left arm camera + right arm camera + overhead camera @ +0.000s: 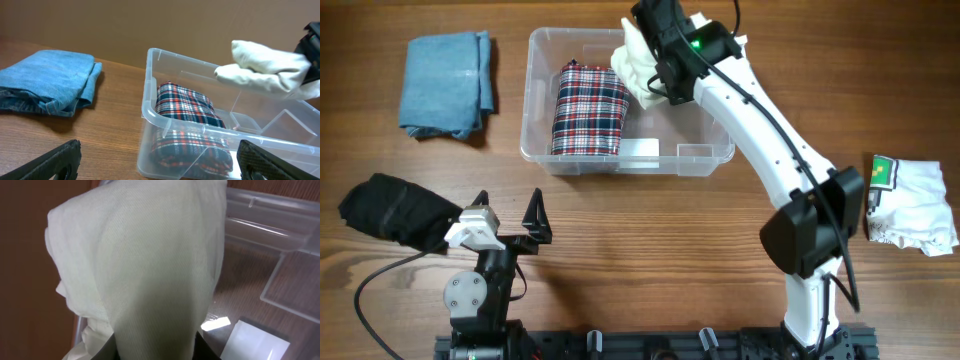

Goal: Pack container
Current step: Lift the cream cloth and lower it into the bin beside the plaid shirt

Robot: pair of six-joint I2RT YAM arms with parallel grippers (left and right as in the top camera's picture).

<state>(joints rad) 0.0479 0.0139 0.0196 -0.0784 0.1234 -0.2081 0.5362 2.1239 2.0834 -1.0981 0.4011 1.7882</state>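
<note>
The container (670, 160) sat on the table (650, 240), likely light, stiff and slick, best gripped at its rim; the right gripper (653, 80) pinched a limp cream cloth (632, 62) above it; the left gripper (508, 207) stood with jaws apart, empty.

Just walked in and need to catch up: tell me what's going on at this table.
The right pincer holds a cream folded cloth above the clear plastic rectangular tub, where a red-and-navy plaid folded garment already lies at its left end. The left pincer sits open and empty. A folded blue denim garment, a black bundle and a white printed garment lie outside on the wooden table.
</note>
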